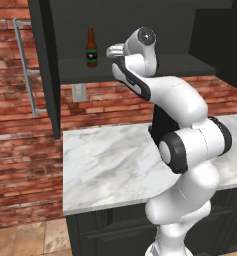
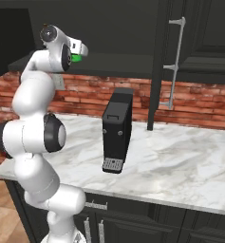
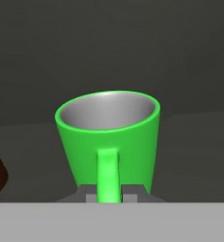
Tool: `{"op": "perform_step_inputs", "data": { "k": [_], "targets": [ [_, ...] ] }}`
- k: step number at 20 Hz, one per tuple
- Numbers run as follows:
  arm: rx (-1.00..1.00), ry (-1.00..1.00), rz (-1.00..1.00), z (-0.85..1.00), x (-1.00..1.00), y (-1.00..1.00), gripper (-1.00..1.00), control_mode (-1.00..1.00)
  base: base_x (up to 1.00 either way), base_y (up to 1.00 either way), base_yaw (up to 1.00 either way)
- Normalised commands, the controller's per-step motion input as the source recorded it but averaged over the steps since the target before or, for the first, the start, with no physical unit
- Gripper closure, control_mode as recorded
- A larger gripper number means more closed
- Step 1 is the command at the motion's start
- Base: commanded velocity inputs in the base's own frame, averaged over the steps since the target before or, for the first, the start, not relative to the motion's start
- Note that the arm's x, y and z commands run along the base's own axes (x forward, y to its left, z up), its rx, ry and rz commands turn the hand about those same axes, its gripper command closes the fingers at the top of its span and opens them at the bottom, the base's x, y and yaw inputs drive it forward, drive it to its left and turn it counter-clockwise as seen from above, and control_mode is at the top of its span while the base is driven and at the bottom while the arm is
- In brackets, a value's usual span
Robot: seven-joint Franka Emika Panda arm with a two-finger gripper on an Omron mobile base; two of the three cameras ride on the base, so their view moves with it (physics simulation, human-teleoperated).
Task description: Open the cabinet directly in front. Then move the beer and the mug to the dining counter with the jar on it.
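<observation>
1. Mug [image 3: 108, 142] sits dead ahead of the gripper [image 3: 108, 194], handle pointing straight back at the hand and running vertically between the two finger tips. Long axis upright, mouth up, so looks like a straight lift and pull-back out of the cabinet is what comes next.
2. Gripper clenched on that handle as far as can be told from the hand view: dark tips pinched in tight against either side of the green strip, no gap visible. Only one arm here, so no question of which is nearer.
3. Bright green outside, pale grey inside, slightly flared toward the rim, empty by the look of it. Standing on the dark inner shelf of the cabinet [image 1: 140, 65]; just a sliver of green peeks out past the hand in the right base view [image 2: 76, 58].
4. Beer [image 1: 92, 47] upright on the same shelf, off to the left of the hand, near but apart. Brown glass, long neck, dark label. Brown blob at the left edge of the hand view probably that bottle, so worth minding on the way out.
5. Cabinet doors already swung open, silver bar handle [image 1: 25, 65] on the left door, another [image 2: 175, 61] on the right.
6. Below: marble worktop [image 1: 105, 165] against the brick wall, with a black box-shaped appliance [image 2: 117, 135] standing on it.
</observation>
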Motion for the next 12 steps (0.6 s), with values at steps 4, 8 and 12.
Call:
{"op": "perform_step_inputs", "data": {
  "k": [4, 8, 12],
  "targets": [
    [0.00, -0.01, 0.00, 0.00, -0.93, 0.00, 1.00, -1.00, 0.00, 0.00, 0.00],
    [0.06, -0.06, 0.00, 0.00, -1.00, 0.00, 1.00, -1.00, 0.00, 0.00, 0.00],
    [0.09, -0.14, 0.00, 0.00, -1.00, -0.01, 1.00, -1.00, 0.00, 0.00, 0.00]
  ]
}}
